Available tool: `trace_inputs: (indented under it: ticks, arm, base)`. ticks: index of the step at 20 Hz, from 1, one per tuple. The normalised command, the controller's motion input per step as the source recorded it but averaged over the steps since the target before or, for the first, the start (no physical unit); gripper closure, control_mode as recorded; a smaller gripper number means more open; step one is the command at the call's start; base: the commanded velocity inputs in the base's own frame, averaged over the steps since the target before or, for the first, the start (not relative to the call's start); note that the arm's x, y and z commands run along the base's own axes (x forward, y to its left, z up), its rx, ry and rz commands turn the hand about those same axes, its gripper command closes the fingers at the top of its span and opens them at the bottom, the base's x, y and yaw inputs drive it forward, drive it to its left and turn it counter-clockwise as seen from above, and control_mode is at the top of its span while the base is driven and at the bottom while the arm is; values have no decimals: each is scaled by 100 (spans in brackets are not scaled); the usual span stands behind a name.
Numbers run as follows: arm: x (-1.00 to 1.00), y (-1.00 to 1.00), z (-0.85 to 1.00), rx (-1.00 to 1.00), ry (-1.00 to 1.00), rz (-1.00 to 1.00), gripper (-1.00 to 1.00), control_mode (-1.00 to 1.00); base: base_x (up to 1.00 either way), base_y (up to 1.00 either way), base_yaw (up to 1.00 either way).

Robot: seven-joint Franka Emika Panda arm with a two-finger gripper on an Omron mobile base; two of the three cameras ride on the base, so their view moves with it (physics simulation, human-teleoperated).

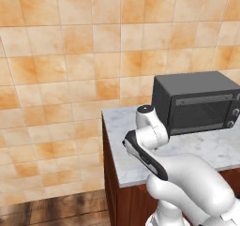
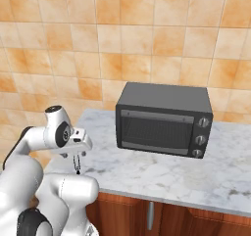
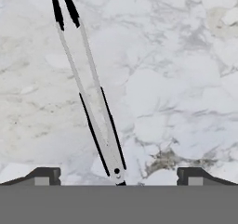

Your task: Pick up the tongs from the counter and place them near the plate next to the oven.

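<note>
In the hand view, the gripper [image 3: 118, 174] is seen with its two dark finger tips [image 3: 44, 174] set wide apart at the bottom, so the pincer is released and nothing is clasped between them. Between the tips, the hinged end of the tongs [image 3: 95, 104] is found; the tongs are made of two thin, flat, silvery-grey metal strips edged with black along the lower half and capped with narrow black tips at the far end, where the strips part slightly. They are laid flat on the counter [image 3: 176, 79], a glossy white marble slab veined with grey and marked by brownish patches.

In the right base view, the gripper [image 2: 77, 154] is held pointing down over the near left part of the marble counter [image 2: 162, 174], with dark reddish-brown wooden cabinets [image 2: 196, 223] below the slab. Farther back, a boxy dark grey toaster oven [image 2: 164, 117] with a glass door and three round knobs is set on the counter. Behind it, a wall of square orange-beige tiles [image 2: 122, 29] is seen.
</note>
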Motion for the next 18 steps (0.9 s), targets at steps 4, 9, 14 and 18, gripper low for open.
trace_inputs:
  ticks: [4,9,14,18]
  arm:
    - [11,3,-31,0,3,4,-100,-100]
    - [14,5,-32,0,2,2,-100,-100]
    - [19,11,-32,0,2,2,-100,-100]
    - [16,1,-31,0,1,1,-100,-100]
  base:
    - [0,0,0]
    - [0,0,0]
    - [0,0,0]
    - [0,0,0]
